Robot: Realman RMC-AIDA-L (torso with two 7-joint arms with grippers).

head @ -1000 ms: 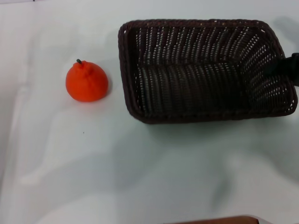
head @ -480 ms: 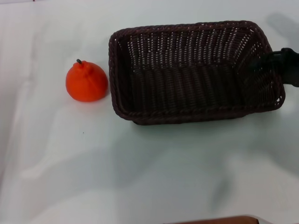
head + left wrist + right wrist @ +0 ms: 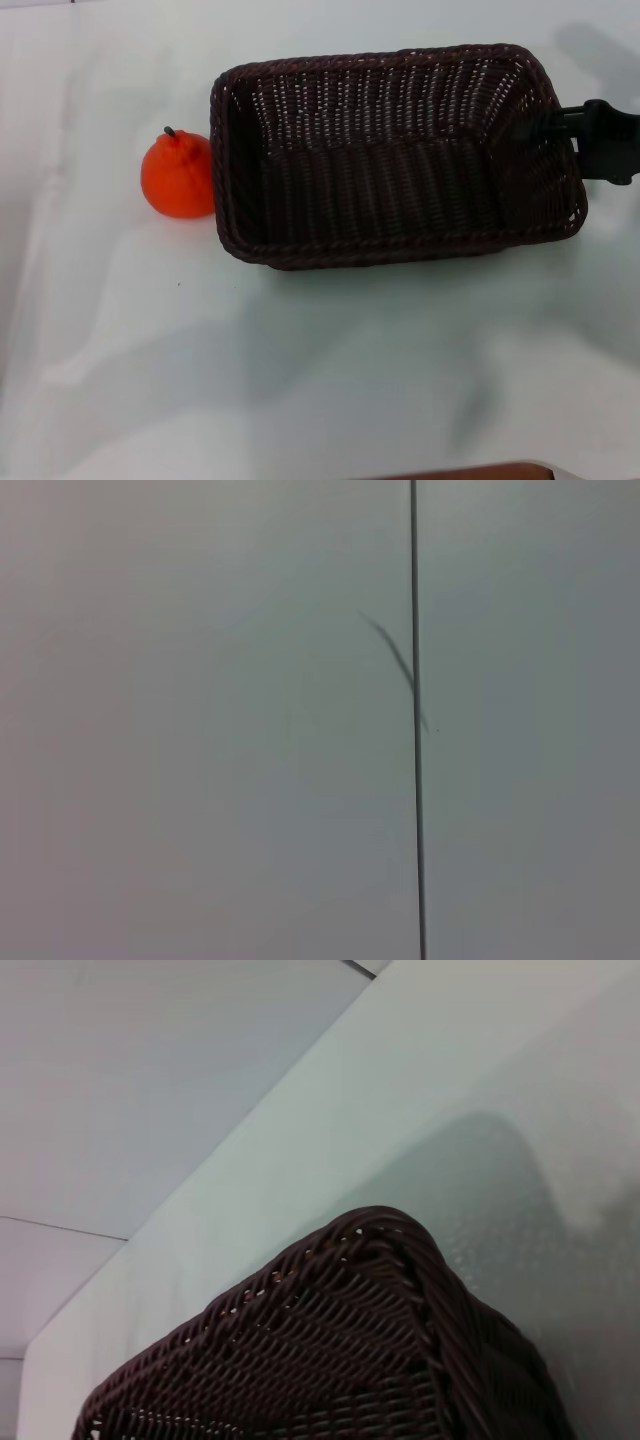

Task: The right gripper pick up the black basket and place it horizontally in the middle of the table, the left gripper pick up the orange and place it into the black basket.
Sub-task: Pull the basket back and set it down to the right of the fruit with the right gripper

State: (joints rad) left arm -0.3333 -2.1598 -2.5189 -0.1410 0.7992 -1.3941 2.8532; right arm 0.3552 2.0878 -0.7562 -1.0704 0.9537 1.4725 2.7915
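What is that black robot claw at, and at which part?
The right end effector is part open at the black basket, at the rim of its right short end. The orange is not held.

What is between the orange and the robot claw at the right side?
In the head view, only the black basket lies between the orange and the right gripper, which is part open at the basket's right rim. The basket's left wall overlaps the orange.

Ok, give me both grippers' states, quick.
Right gripper: part open at the right end of the black basket.
Left gripper: not in view.
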